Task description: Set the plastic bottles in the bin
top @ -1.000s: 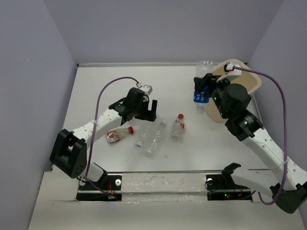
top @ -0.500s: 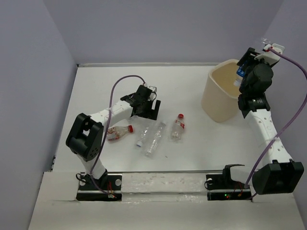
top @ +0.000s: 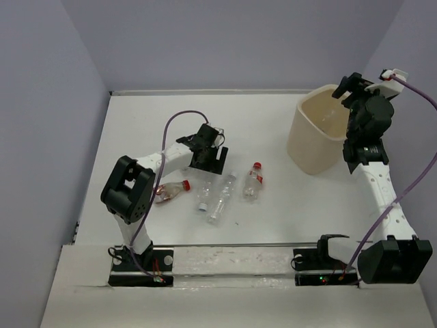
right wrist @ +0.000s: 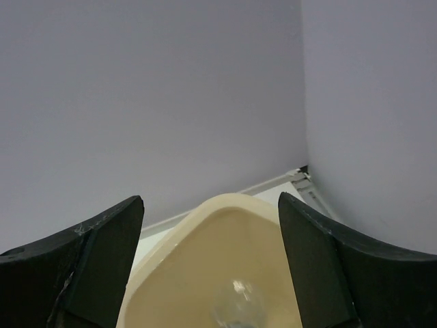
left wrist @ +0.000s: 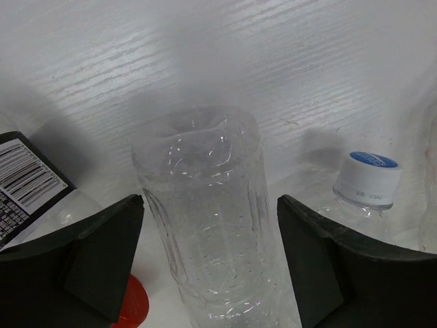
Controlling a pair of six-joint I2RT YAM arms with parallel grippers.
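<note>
The jaws of the left arm [top: 167, 158] stand wide apart, low over the white tabletop [top: 136, 123] in the middle of the top view. One is on each side of a ribbed clear plastic bottle [left wrist: 205, 225], which lies flat with its base away from the wrist camera. I judge this placing is meant for closing on the bottle's body; the jaws do not touch it yet. Just beside it, at the right of the wrist view, lies a second clear bottle with a white, blue-topped cap [left wrist: 367, 179], and a red cap [left wrist: 134, 305] shows at the lower left. In the top view a red-capped bottle with reddish contents [top: 169, 192] and a small red-capped clear bottle [top: 253, 181] lie at the two sides of the group. The jaws of the right arm [top: 374, 179] are also wide and hold nothing. They hang above the tall beige plastic bin [top: 311, 147] at the upper right, probably so that a bottle falls inside. At its bottom lies something clear and blurred [right wrist: 234, 307], perhaps a bottle.
</note>
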